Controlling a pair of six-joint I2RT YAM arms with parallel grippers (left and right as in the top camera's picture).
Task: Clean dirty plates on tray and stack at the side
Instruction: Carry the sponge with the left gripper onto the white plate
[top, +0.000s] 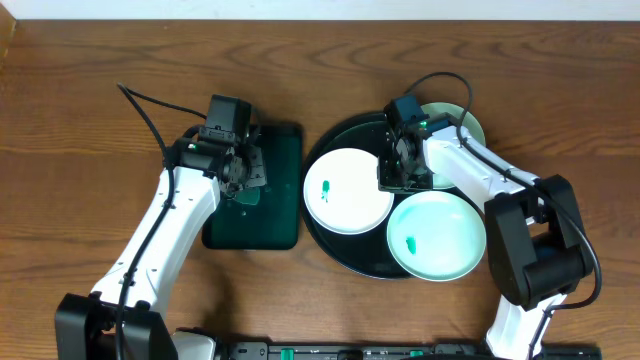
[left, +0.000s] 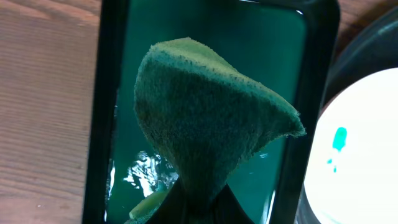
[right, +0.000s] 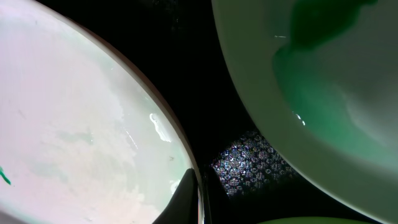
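The black round tray (top: 335, 140) holds three plates. A white plate (top: 350, 195) with a green smudge lies at its left. A mint plate (top: 440, 235) with a smudge lies at the front right. A third plate (top: 462, 122) at the back right is partly hidden by my right arm. My right gripper (top: 394, 178) is shut on the white plate's right rim (right: 93, 124), one finger over the rim (right: 198, 198); the mint plate (right: 323, 93) lies beside it. My left gripper (top: 240, 175) is shut on a green cloth (left: 205, 118), jaws (left: 200, 202) above the green tray.
A dark green rectangular tray (top: 275, 215) with wet glints on its floor (left: 273, 62) lies left of the black tray. The white plate (left: 360, 155) and the black tray's rim (left: 367, 43) show at the right of the left wrist view. Brown wooden table (top: 90, 120) all round.
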